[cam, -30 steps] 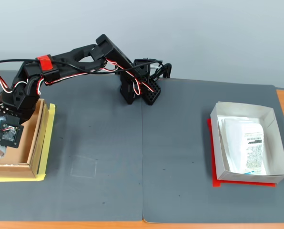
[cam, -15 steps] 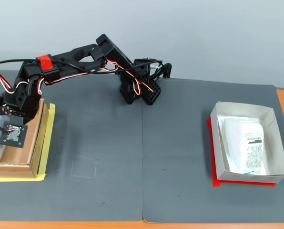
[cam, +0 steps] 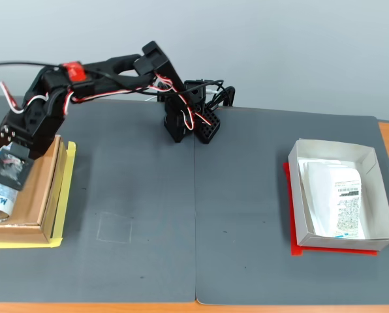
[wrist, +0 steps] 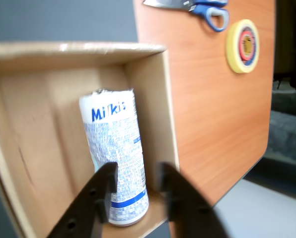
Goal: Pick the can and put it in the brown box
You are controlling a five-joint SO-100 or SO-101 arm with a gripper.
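– What are the surfaces like?
– The brown box (wrist: 48, 89) is plain matt cardboard, slightly fibrous. The can (wrist: 115, 148) is smooth printed metal with a bare silver end.
– And around them?
– A glossy wood-grain tabletop (wrist: 212, 109), dull grey mats (cam: 201, 215), and a white paper box (cam: 341, 195). The gripper (wrist: 138, 183) looks like matt black plastic.

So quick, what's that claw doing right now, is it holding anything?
Claw: open, holding nothing; the can lies in the brown box, with one finger in front of it.
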